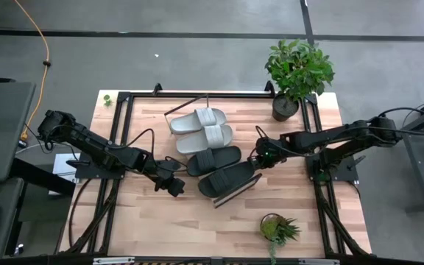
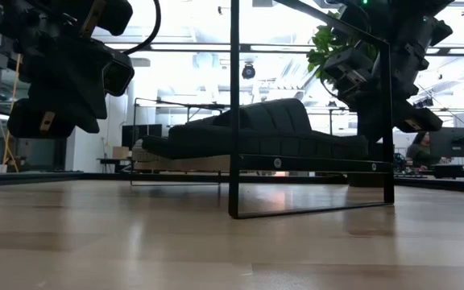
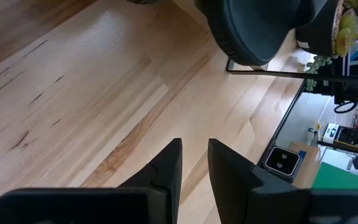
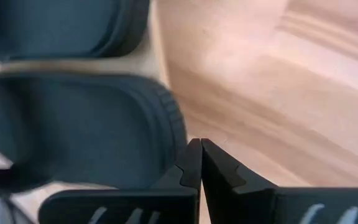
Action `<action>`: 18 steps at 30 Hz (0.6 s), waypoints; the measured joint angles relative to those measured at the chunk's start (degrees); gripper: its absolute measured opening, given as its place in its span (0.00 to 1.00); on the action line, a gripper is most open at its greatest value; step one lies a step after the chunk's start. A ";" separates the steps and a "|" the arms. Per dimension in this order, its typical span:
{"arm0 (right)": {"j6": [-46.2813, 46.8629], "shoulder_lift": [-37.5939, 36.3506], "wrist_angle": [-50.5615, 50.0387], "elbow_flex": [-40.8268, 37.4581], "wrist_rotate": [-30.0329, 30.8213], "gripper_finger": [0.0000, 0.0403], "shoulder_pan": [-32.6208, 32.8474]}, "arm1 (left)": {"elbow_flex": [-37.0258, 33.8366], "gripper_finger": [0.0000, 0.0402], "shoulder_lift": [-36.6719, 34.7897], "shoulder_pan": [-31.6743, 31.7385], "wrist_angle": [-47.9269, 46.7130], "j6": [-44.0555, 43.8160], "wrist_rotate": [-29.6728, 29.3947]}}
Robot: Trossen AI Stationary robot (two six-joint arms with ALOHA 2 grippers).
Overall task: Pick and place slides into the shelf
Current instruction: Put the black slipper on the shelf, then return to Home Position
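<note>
All four slides lie side by side on the shelf [image 1: 185, 110], a light-wood board set slantwise at mid-table, with a black rod frame [image 2: 234, 121] at its near end. The two light grey slides [image 1: 203, 129] are farther off. The two black slides [image 1: 221, 169] are nearer, resting sole-down. My left gripper [image 1: 177, 188] hovers over bare table on the left of the black slides, its fingers a little apart [image 3: 194, 165]. My right gripper [image 1: 257, 160] hangs shut [image 4: 199, 149] just off the right end of the nearest black slide [image 4: 79, 130]. Both grippers hold nothing.
A large potted plant [image 1: 297, 70] stands at the table's far right corner. A small plant [image 1: 277, 228] sits near the near edge, right of centre. Black frame rails [image 1: 116, 147] run along the table's left and right sides. Bare wood [image 1: 160, 221] lies near-left.
</note>
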 joint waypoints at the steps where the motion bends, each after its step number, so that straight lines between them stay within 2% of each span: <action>1: 0.34 0.00 -0.19 0.00 0.86 0.00 0.00 | 0.00 0.17 0.00 0.00 0.00 0.00 0.00; 6: 0.41 -0.01 0.99 0.07 4.97 0.00 -0.08 | 0.00 0.17 0.00 0.00 0.00 -0.27 -0.85; 11: -0.08 -0.02 2.82 0.11 9.00 0.00 -1.44 | 0.00 0.17 0.00 0.50 -0.31 -0.87 -6.84; 18: -2.83 -0.02 6.83 0.11 8.36 0.00 -4.79 | 0.00 0.17 0.00 1.27 -3.46 -1.93 -13.35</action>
